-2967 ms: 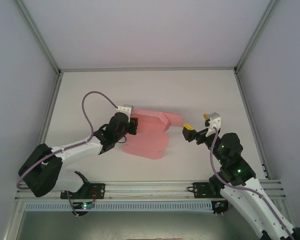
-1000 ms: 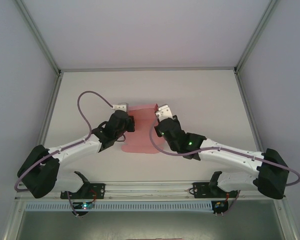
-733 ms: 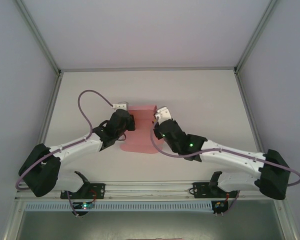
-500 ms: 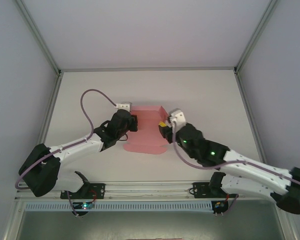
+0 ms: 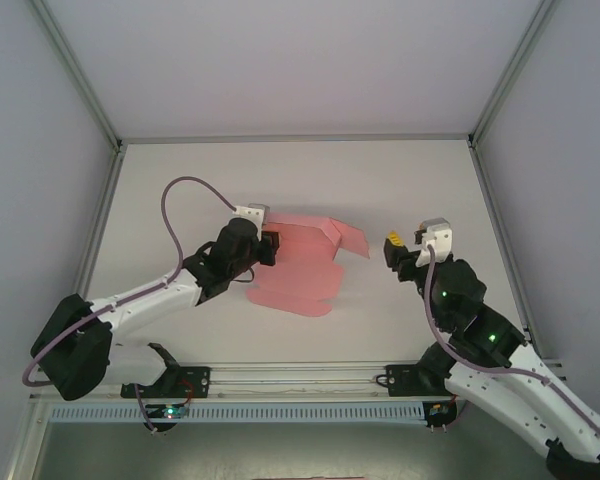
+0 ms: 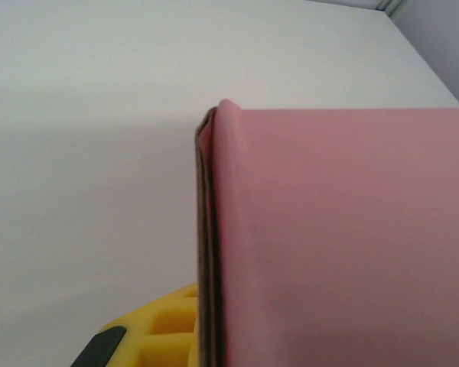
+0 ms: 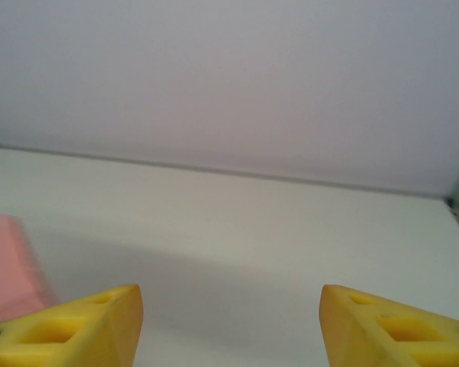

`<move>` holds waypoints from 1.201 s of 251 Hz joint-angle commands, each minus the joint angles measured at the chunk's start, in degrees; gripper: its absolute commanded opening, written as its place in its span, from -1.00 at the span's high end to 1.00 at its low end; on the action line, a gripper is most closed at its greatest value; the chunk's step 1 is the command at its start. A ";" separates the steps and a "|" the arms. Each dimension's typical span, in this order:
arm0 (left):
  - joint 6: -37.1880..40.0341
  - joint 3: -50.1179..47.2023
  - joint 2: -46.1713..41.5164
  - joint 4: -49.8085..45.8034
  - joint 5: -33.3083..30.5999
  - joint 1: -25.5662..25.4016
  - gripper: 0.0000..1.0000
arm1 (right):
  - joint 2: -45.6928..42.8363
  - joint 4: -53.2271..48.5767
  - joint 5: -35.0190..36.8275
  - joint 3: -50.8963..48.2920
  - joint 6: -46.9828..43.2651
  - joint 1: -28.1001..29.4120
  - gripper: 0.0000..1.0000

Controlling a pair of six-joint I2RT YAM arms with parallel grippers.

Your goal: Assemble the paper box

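The pink paper box (image 5: 298, 272) lies partly folded at the table's middle, with one flap (image 5: 345, 238) raised towards the right. My left gripper (image 5: 269, 248) is shut on its left edge. In the left wrist view the pink sheet (image 6: 344, 237) stands edge-on against one yellow finger (image 6: 157, 334); the other finger is hidden behind it. My right gripper (image 5: 391, 246) hangs open to the right of the box, apart from it. Its yellow fingertips (image 7: 99, 317) stand wide with only bare table between them, and a pink corner (image 7: 8, 264) shows at the left.
The white table (image 5: 180, 190) is bordered by metal frame posts (image 5: 98, 225) left and right and a rail (image 5: 310, 375) at the near edge. The back wall (image 7: 229, 76) rises beyond the right gripper.
My right gripper opened, let go of the pink flap and drew back to the right. The flap sprang back out to the right. The left gripper kept its hold.
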 commanded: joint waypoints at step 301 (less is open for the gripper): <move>2.87 2.52 1.99 1.11 7.94 0.50 1.00 | 29.03 15.50 -30.98 2.32 -6.23 0.41 -0.42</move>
